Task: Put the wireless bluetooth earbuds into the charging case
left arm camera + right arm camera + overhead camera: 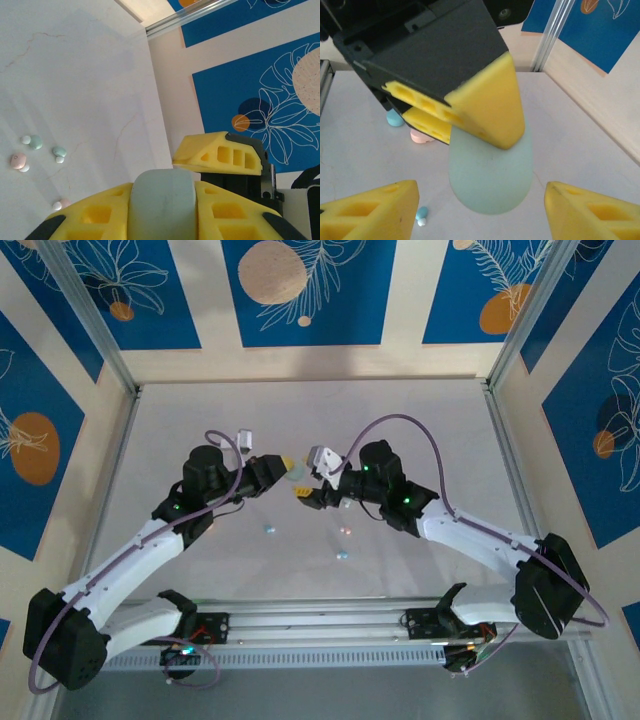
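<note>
Clamping a charging case (160, 200) between its yellow fingers (490, 105), the left hand (287, 462) holds it up off the worktop (75, 75). The charging case is a smooth, matt oval in pale mint-grey with rounded edges. I cannot make out a seam or lid line on the part that shows.

The right hand (481, 195) faces the charging case from the other side, its own yellow fingers (375, 210) spread wide apart. In the right wrist view one sits on either side of the case's rounded end, with a gap between each and the case. In the left wrist view the tip of one of these fingers hangs just beyond the case, close to it. It does not touch the case.

The earbuds (35, 142) lie loose on the worktop, well below the charging case. From the left wrist view, four lie scattered to the left of the case. Two are mint green and two are pink, each a tiny glossy bead with a small white tip against it. They are far smaller than a finger.

In the right wrist view a fifth, light blue with a white tip, lies under the case on its left side. Behind the case there sit a light blue piece (395, 118) and a pink piece (422, 136), close together. Both are partly hidden by the left hand, and I cannot tell whether they are buds or cases.
</note>
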`<state>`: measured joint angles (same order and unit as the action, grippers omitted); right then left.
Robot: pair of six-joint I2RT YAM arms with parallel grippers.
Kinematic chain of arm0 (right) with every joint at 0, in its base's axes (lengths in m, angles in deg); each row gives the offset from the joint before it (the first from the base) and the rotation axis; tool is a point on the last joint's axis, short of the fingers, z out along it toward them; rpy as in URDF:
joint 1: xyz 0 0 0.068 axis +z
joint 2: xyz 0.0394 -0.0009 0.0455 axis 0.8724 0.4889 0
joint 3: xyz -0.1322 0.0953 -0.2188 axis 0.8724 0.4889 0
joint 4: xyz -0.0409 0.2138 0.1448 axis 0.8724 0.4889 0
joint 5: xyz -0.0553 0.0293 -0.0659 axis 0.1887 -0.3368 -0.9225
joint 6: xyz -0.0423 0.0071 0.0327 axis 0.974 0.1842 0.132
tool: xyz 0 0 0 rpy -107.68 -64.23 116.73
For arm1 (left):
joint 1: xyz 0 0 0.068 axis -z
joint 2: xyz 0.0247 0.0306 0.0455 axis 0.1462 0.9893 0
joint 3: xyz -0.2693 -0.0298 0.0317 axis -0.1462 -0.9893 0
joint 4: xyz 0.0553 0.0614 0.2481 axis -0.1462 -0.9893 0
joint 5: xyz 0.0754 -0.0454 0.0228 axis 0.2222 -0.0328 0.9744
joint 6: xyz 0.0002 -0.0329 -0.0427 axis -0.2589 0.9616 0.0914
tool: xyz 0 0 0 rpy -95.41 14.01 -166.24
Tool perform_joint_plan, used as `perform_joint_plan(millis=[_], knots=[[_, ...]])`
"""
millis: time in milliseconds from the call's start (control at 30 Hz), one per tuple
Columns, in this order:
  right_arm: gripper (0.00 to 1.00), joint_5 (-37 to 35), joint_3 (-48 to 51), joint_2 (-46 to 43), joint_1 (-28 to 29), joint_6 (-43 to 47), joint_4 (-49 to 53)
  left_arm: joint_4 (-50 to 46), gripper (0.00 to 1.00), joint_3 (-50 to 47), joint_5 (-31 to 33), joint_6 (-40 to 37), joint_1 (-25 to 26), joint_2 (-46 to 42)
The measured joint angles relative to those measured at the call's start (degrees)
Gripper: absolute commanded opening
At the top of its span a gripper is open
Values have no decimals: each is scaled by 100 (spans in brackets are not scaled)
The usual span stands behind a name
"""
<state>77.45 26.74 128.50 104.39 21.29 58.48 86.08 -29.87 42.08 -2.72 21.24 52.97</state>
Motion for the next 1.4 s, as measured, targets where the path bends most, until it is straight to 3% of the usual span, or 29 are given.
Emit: perform_joint_plan(millis=[400,1167,1300,1400], knots=[[63,737,68,-94,-431,166,-297,131,9,0,44,337,0,-92],[38,1021,-219,490,-354,-52,-752,166,9,9,68,437,-17,-116],[35,1021,-219,490,-354,-70,-754,164,20,9,63,435,-17,-120],[34,1054,-219,490,-356,-98,-752,162,47,9,61,411,-17,-120]])
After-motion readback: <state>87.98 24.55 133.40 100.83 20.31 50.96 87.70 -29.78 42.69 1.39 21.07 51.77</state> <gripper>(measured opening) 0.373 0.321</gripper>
